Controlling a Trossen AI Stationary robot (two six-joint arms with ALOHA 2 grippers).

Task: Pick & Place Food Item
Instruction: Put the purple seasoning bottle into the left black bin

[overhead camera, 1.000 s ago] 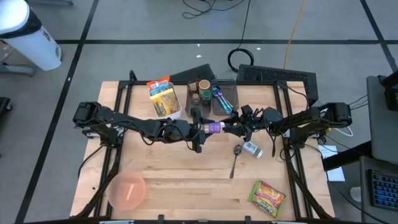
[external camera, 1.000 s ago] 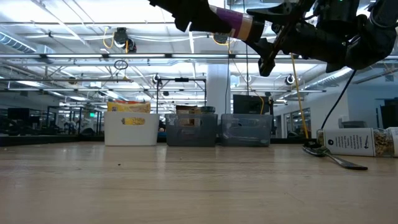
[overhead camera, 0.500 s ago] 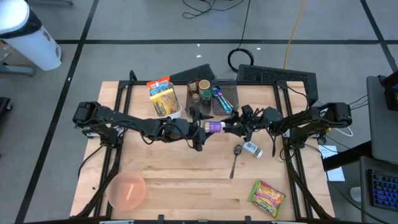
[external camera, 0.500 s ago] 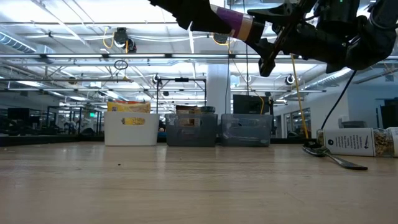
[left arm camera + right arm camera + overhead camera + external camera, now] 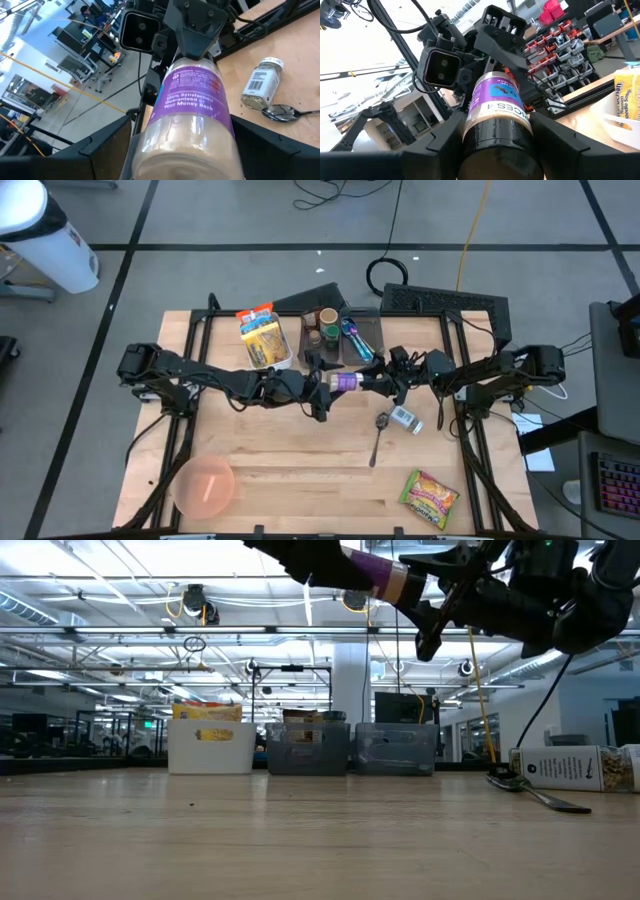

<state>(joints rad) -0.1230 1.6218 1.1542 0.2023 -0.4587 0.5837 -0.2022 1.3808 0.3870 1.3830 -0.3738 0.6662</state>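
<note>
Observed: a clear plastic jar with a purple label and black cap [image 5: 344, 383] hangs in the air above mid-table, its long axis tilted and running straight from one arm to the other. The right gripper [image 5: 378, 383] clasps the capped end. The left gripper [image 5: 318, 388] flanks the base end, fingers [image 5: 100, 150] spread wide, apparently off the jar. Judgement: the jar rests with the right arm alone; the left must back away along that axis.

Overhead, table-level, two facing wrist views.
</note>
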